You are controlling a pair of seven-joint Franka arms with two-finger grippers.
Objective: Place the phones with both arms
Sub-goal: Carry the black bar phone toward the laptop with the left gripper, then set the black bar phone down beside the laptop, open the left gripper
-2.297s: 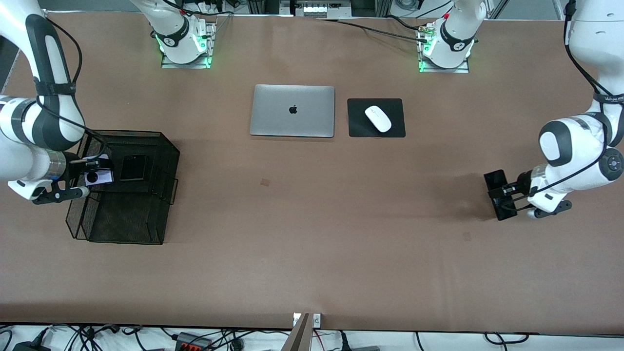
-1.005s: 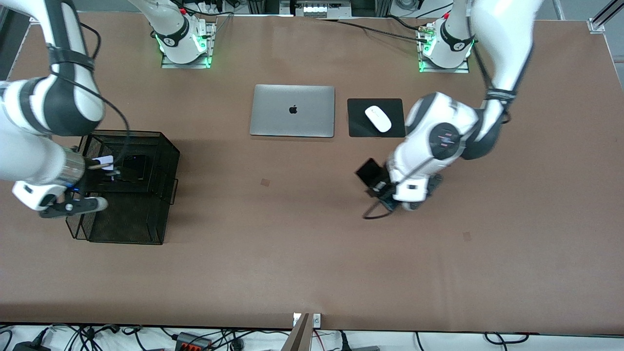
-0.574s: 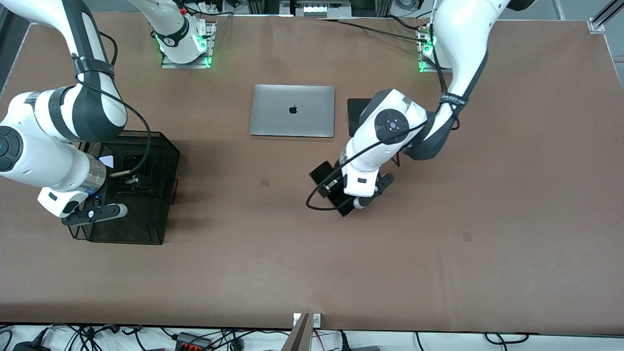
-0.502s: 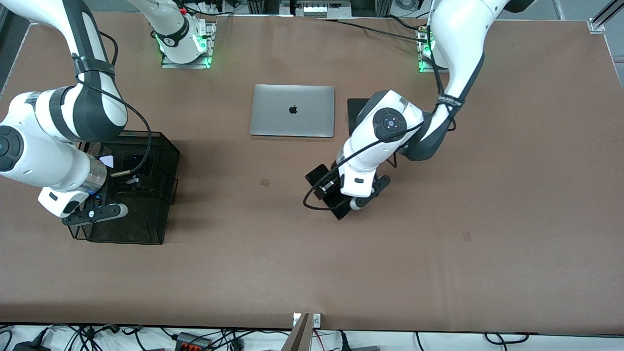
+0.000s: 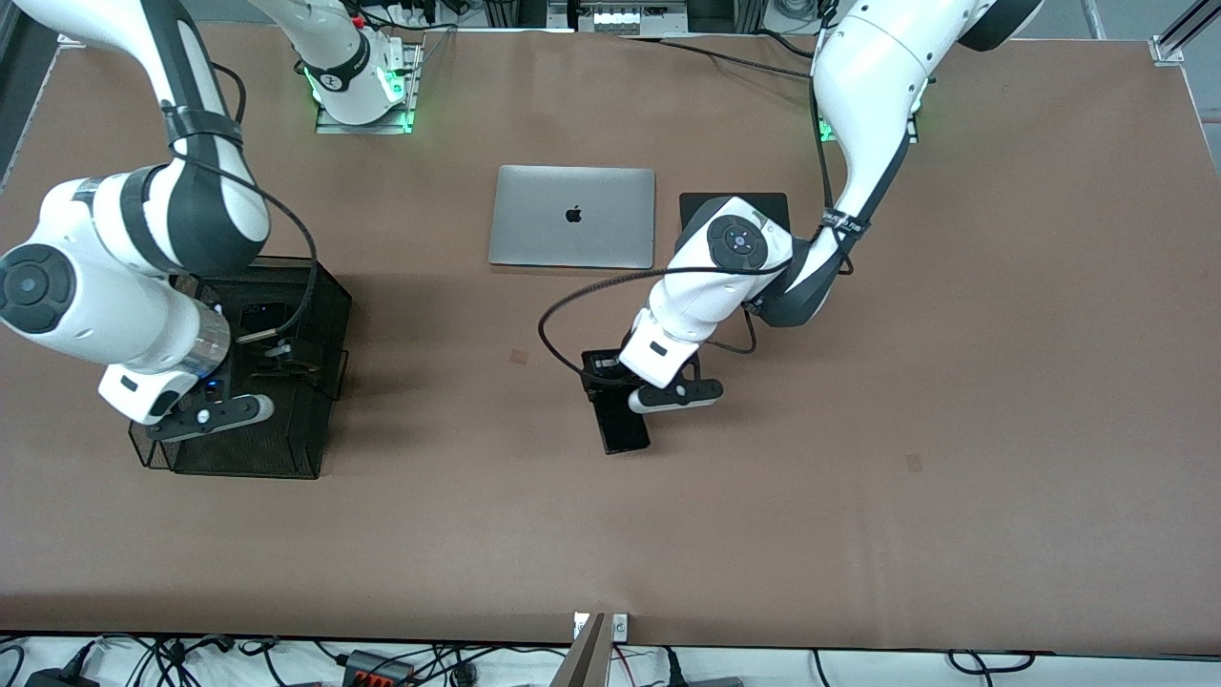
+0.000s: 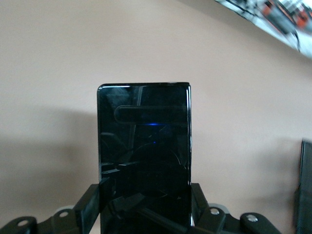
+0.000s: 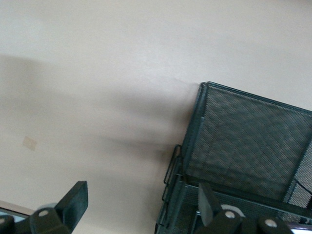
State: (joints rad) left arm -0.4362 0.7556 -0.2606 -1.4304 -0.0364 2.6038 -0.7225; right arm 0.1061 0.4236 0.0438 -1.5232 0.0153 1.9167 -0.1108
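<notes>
My left gripper is shut on one end of the long black slab phone and holds it low over the middle of the table. In the left wrist view the slab sticks out flat from between my left gripper's fingers. My right gripper is open and empty over the black mesh basket. The small black flip phone lies in the basket. The lavender phone is hidden under the right arm. In the right wrist view my right gripper's fingers stand wide apart beside the basket.
A closed silver laptop lies near the arm bases. Beside it is a black mouse pad, partly covered by the left arm; the mouse is hidden. The basket stands at the right arm's end of the table.
My left arm has carried the slab phone from its end of the table to the middle. My right gripper has let go of the lavender phone over the basket and opened.
</notes>
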